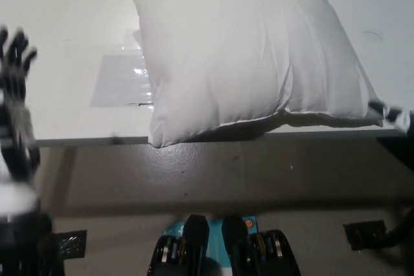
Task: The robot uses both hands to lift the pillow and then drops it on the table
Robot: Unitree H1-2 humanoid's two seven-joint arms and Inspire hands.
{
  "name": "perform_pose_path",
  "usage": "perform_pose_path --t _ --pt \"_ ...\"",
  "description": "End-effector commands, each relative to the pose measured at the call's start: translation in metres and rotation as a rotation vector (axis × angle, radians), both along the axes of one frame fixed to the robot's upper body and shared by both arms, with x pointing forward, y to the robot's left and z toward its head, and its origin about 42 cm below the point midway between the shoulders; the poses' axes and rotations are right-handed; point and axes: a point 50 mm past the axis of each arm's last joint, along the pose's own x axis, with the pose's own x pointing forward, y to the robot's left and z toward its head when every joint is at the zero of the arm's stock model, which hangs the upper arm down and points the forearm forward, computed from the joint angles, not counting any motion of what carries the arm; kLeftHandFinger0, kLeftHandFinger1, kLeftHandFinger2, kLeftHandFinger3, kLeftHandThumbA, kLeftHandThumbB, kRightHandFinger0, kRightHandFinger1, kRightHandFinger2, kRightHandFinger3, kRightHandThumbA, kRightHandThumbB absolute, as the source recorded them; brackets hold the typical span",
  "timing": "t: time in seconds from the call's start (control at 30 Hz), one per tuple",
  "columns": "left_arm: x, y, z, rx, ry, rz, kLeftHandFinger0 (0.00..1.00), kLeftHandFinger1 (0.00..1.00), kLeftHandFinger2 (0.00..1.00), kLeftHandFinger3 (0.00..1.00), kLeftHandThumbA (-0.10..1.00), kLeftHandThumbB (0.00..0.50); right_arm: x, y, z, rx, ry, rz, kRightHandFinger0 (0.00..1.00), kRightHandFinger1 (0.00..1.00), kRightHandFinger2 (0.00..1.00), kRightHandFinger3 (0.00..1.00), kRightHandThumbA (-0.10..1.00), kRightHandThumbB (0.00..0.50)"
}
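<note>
White table (65, 17) bears untouched pillow (246, 50); left hand (14, 63) fingers spread, right hand (391, 113) unreadable; lift pending.

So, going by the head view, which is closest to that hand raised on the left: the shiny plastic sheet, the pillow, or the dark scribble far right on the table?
From the left hand, raised at the picture's left edge:
1. Plastic sheet, flat on the table, just left of the pillow.
2. Pillow, mid-table, its corner overhanging the front edge.
3. Dark scribble, far right, beyond the pillow.
</note>
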Motion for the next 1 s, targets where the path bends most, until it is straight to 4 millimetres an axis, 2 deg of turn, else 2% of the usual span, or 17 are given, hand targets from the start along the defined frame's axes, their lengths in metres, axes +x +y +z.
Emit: perform_pose_path --t 0.0,0.1,0.13,0.17,0.2,0.23,0.3,0.33,0.37,0.47,0.5,0.57,0.6,0.63,0.7,0.73,0.97 --pt "0.028 0.005 0.032 -0.042 0.03 0.028 1.0 1.0 1.0 1.0 1.0 0.145 0.031 -0.004 0.032 -0.011 0.021 -0.013 1.0 1.0 1.0 1.0 1.0 0.335" --pt "0.051 0.002 0.047 -0.093 0.018 0.006 1.0 1.0 1.0 1.0 1.0 0.161 0.053 0.001 0.051 -0.015 0.009 -0.025 1.0 1.0 1.0 1.0 1.0 0.33" --pt "0.057 -0.001 0.052 -0.101 0.025 0.004 1.0 1.0 1.0 1.0 1.0 0.184 0.06 0.003 0.058 -0.015 0.013 -0.031 1.0 1.0 1.0 1.0 1.0 0.331" --pt "0.062 -0.003 0.056 -0.106 0.029 0.001 1.0 1.0 1.0 1.0 1.0 0.193 0.061 0.003 0.059 -0.014 0.013 -0.032 1.0 1.0 1.0 1.0 1.0 0.294" --pt "0.068 -0.006 0.061 -0.104 0.03 0.002 1.0 1.0 1.0 1.0 1.0 0.155 0.075 0.006 0.069 -0.014 0.004 -0.033 1.0 1.0 1.0 1.0 1.0 0.314" --pt "0.075 -0.009 0.066 -0.092 0.028 0.006 1.0 1.0 1.0 1.0 1.0 0.143 0.084 0.008 0.075 -0.007 0.006 -0.034 1.0 1.0 1.0 1.0 1.0 0.315" --pt "0.083 -0.011 0.072 -0.09 0.038 0.01 1.0 1.0 1.0 1.0 1.0 0.148 0.092 0.01 0.081 0.011 0.011 -0.032 1.0 1.0 1.0 1.0 1.0 0.327" --pt "0.096 -0.015 0.075 -0.082 0.063 0.016 1.0 1.0 1.0 1.0 1.0 0.197 0.106 0.014 0.088 0.044 0.018 -0.029 1.0 1.0 1.0 1.0 1.0 0.328" --pt "0.103 -0.019 0.074 -0.081 0.066 0.019 1.0 1.0 1.0 1.0 1.0 0.184 0.115 0.016 0.094 0.067 0.039 -0.021 1.0 1.0 1.0 1.0 1.0 0.341" --pt "0.116 -0.026 0.064 -0.064 0.091 0.019 1.0 1.0 1.0 1.0 1.0 0.173 0.129 0.022 0.095 0.122 0.094 -0.017 1.0 1.0 1.0 1.0 1.0 0.337" --pt "0.128 -0.034 0.057 -0.069 0.112 0.005 1.0 1.0 1.0 1.0 1.0 0.145 0.145 0.028 0.098 0.183 0.135 0.0 1.0 1.0 1.0 1.0 1.0 0.354" --pt "0.135 -0.04 0.05 -0.087 0.137 0.0 1.0 1.0 1.0 1.0 1.0 0.146 0.158 0.031 0.098 0.207 0.159 0.006 1.0 1.0 1.0 1.0 1.0 0.377" --pt "0.14 -0.044 0.043 -0.092 0.165 -0.001 1.0 1.0 1.0 1.0 1.0 0.159 0.168 0.034 0.096 0.218 0.18 0.015 1.0 1.0 1.0 1.0 1.0 0.324" --pt "0.148 -0.05 0.033 -0.096 0.199 -0.004 1.0 1.0 1.0 1.0 1.0 0.15 0.179 0.036 0.092 0.211 0.198 0.005 1.0 1.0 1.0 1.0 1.0 0.32" --pt "0.149 -0.052 0.03 -0.098 0.202 -0.006 1.0 1.0 1.0 1.0 1.0 0.146 0.18 0.036 0.09 0.208 0.199 0.0 1.0 1.0 1.0 1.0 1.0 0.324" --pt "0.156 -0.057 0.02 -0.091 0.244 -0.016 1.0 1.0 1.0 1.0 1.0 0.127 0.186 0.036 0.085 0.167 0.217 -0.027 1.0 1.0 1.0 1.0 1.0 0.34" --pt "0.176 -0.069 -0.016 -0.027 0.4 -0.037 1.0 1.0 1.0 1.0 1.0 0.093 0.204 0.03 0.06 0.148 0.317 -0.074 1.0 1.0 1.0 1.0 1.0 0.277"
